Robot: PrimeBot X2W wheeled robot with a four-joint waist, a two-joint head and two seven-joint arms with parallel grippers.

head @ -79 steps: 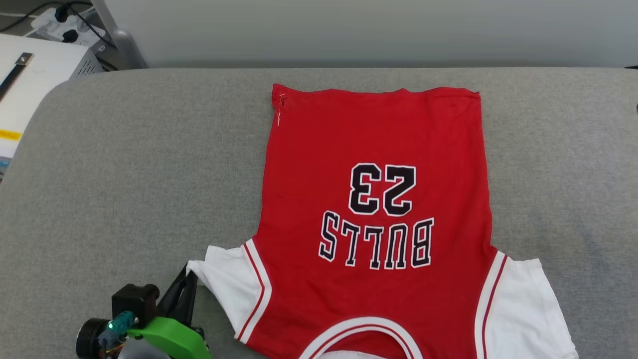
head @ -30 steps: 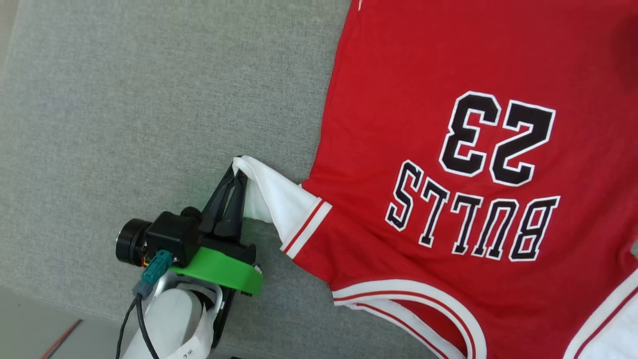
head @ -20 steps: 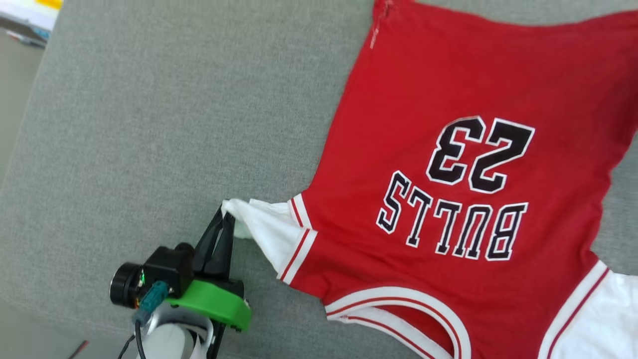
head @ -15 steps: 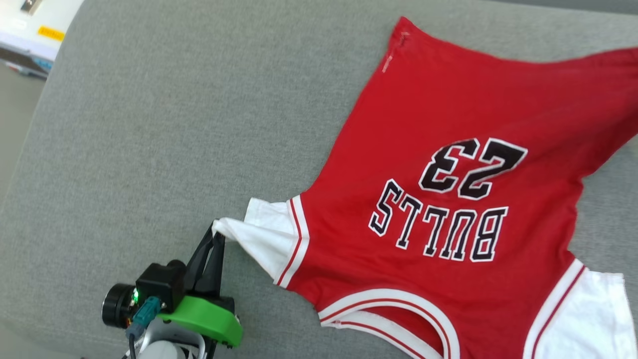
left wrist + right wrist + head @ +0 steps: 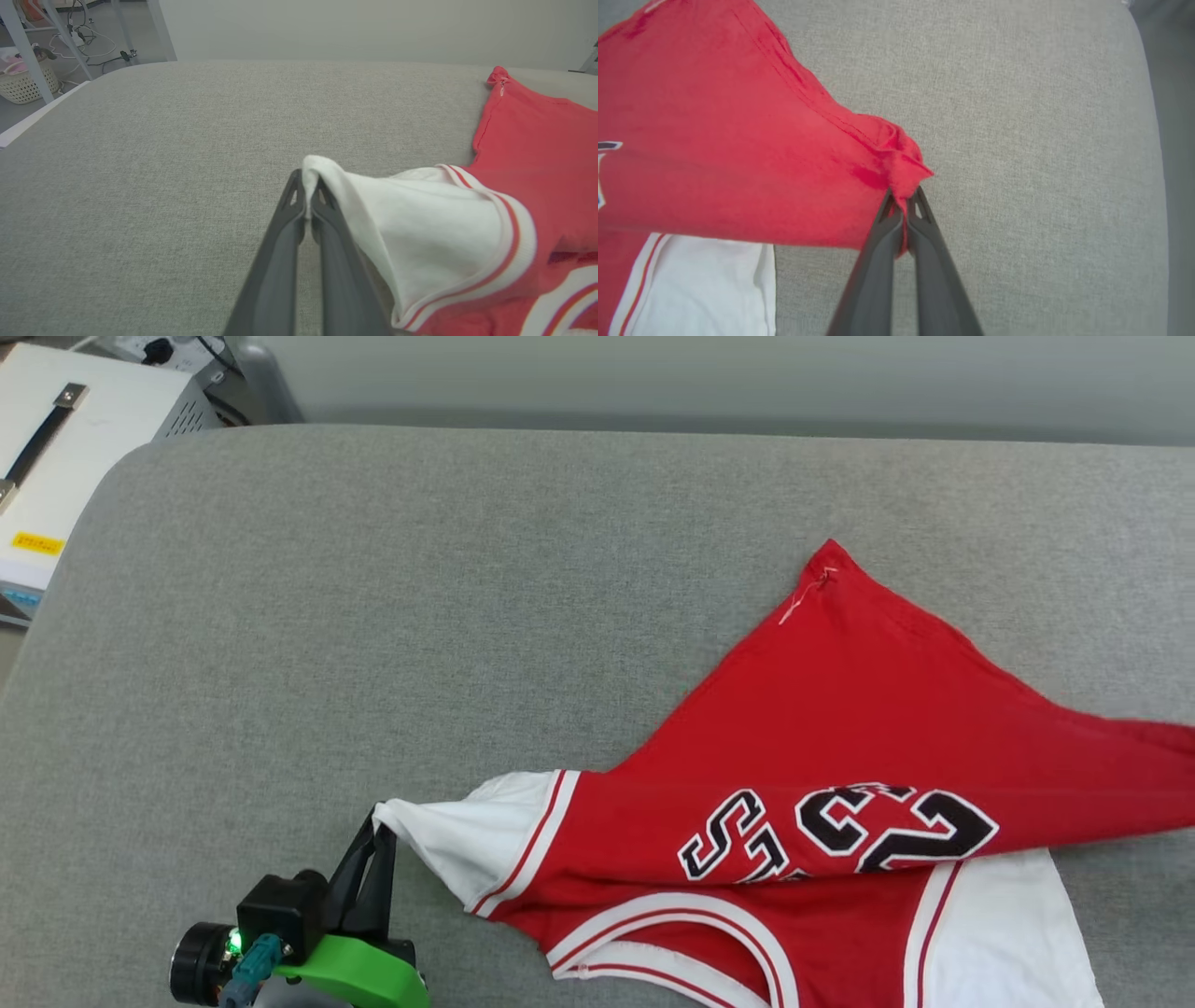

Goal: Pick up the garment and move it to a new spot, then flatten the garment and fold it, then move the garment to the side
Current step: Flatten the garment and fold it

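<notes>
While you scan the head view from the far left: a white box (image 5: 84,439) with a black strap sits off the corner of the grey padded surface (image 5: 373,616).

Lower left, your left gripper (image 5: 381,829) is clamped on the tip of the left-hand white sleeve (image 5: 467,845). The sleeve is drawn out to a point. In the left wrist view the two dark fingers (image 5: 280,252) meet, with white cloth pinched between the tips. The sleeve drapes off to that view's right, striped trim showing. A pale basket (image 5: 25,86) is on the floor at that view's upper left.

The garment (image 5: 840,728) is on the right half of the pad, toward the near edge, collar end nearest you. One red hem corner lies on the pad at the far point. The rest of the body is pulled over toward the right edge of the head view and doubled across itself. The numerals (image 5: 896,821) are creased and partly covered. The neck trim (image 5: 672,919) is at the bottom edge. The other white sleeve (image 5: 999,933) lies flat at lower right.

In the right wrist view your right gripper (image 5: 903,203) has its fingers together on a bunched red corner with a stitched edge. Red cloth stretches away to that view's left, over the white sleeve.
</notes>
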